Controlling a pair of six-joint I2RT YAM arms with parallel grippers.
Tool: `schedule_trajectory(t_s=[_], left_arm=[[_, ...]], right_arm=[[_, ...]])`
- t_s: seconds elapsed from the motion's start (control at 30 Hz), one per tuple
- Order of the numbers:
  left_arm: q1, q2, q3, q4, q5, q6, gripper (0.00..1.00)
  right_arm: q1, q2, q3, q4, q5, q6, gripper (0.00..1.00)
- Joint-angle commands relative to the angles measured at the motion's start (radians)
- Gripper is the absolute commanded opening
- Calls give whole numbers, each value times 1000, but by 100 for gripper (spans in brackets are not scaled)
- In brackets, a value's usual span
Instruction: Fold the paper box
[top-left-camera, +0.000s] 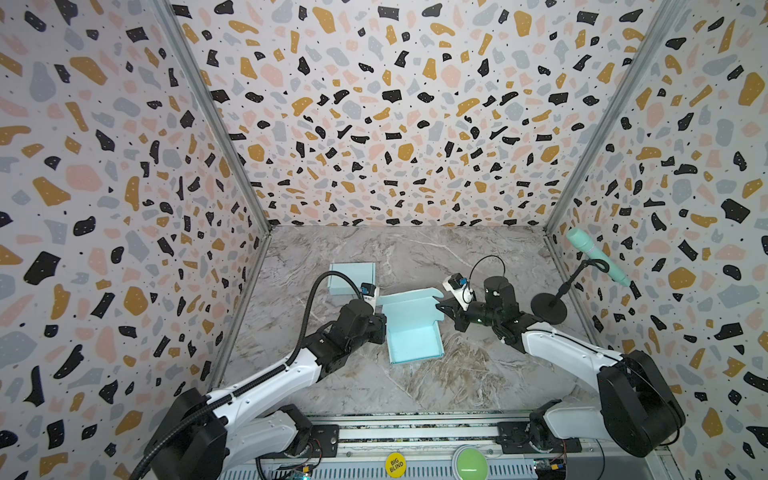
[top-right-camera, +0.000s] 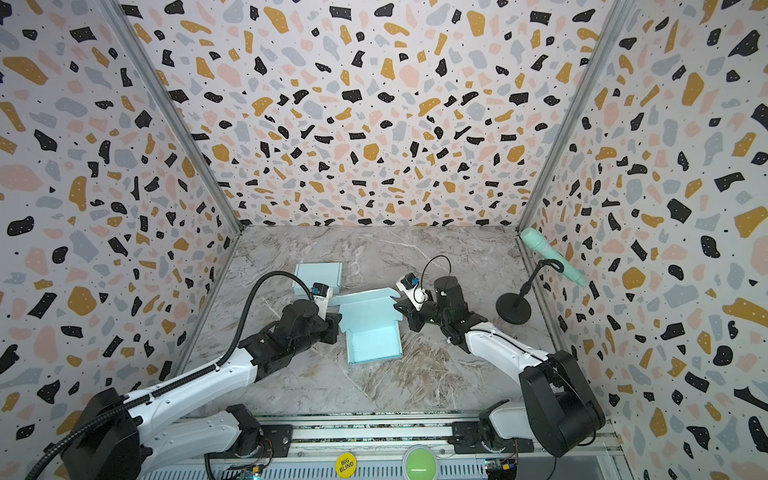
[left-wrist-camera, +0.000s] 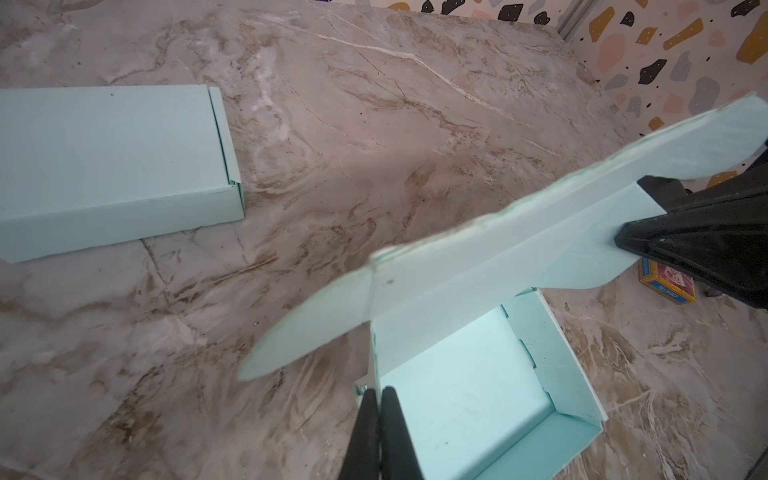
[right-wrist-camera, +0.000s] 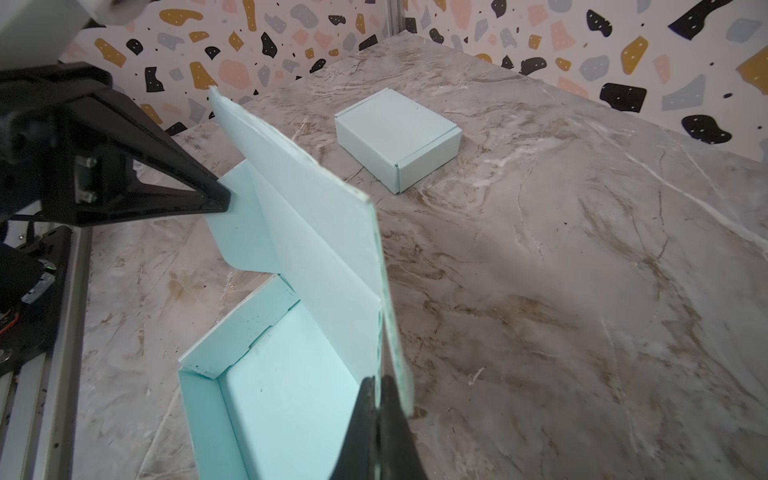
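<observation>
While a finished box sits at the left rear of the table, the left pincer is clenched at the left wall of the paper box, mid-table; whether it nips card I cannot tell. The tray walls stand and the lid is upright, its right edge grasped by the right pincer. Closing and tucking remain, I judge.

Left tool, right tool — both shut, arms angled inward.
</observation>
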Motion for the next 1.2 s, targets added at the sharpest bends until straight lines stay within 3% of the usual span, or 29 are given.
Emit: schedule_trajectory(t_s=[0.0,0.23,0.53,0.8,1.17], left_arm=[[-29,35,40,118,10,18,2],[-101,103,72,151,-92,50,2],[-128,124,62,229,-108,55,2],[-133,124,59,235,-110,63,2],[-172,78,-7,284,-122,95,3]], right_arm=[[17,-27,-8,74,33,48,0],[36,-21,-26,128,64,78,2],[86,35,4,119,48,53,6],[137,34,10,98,189,42,13],[149,34,-26,207,125,127,15]])
